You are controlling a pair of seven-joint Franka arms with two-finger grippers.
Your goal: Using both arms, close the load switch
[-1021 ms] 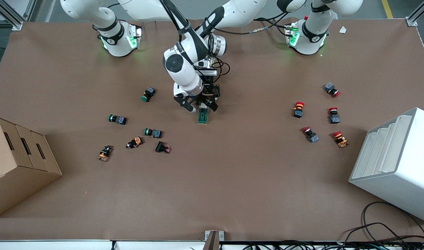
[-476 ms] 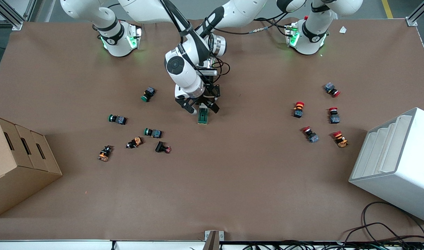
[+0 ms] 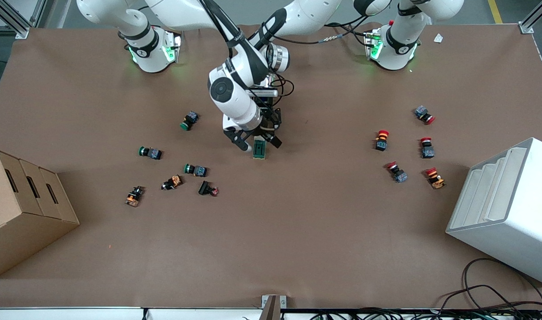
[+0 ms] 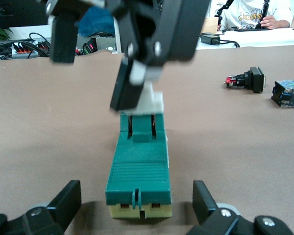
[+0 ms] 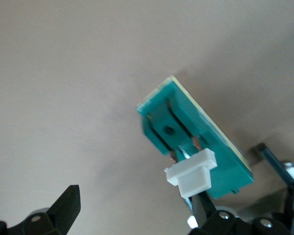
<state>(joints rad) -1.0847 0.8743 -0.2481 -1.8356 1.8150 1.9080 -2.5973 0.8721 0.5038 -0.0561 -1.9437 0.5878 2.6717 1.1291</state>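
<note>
1. Where the two white jointed arms meet over the middle of the brown table (image 3: 297, 231), the small dark-green rectangular load switch (image 3: 259, 150) lies flat with a cream base edge and its white lever piece (image 4: 150, 100) raised at one end.
2. Right gripper (image 3: 257, 143), black and two-fingered: down at the switch, fingers spread apart. One finger (image 4: 132, 83) is at the white lever, though actual contact cannot be told; the other finger (image 4: 62, 35) hangs clear beside it.
3. Left gripper (image 4: 137, 205), black and two-fingered: low at the switch's end away from the lever, fingers wide apart, one on each side of the green body and not touching it.
4. Green round-capped push-buttons (image 3: 190, 120), three items: scattered toward the right arm's end of the table, well apart from the switch.
5. Orange-bodied push-buttons (image 3: 172, 182), two items, and one black-and-red button (image 3: 208, 189): nearer the front camera than the green ones.
6. Red-capped push-buttons (image 3: 381, 140), five items: grouped toward the left arm's end.
7. Brown cardboard box (image 3: 22, 209) with slotted compartments: at the right arm's end of the table.
8. White stepped bin (image 3: 506, 209): at the left arm's end.
</note>
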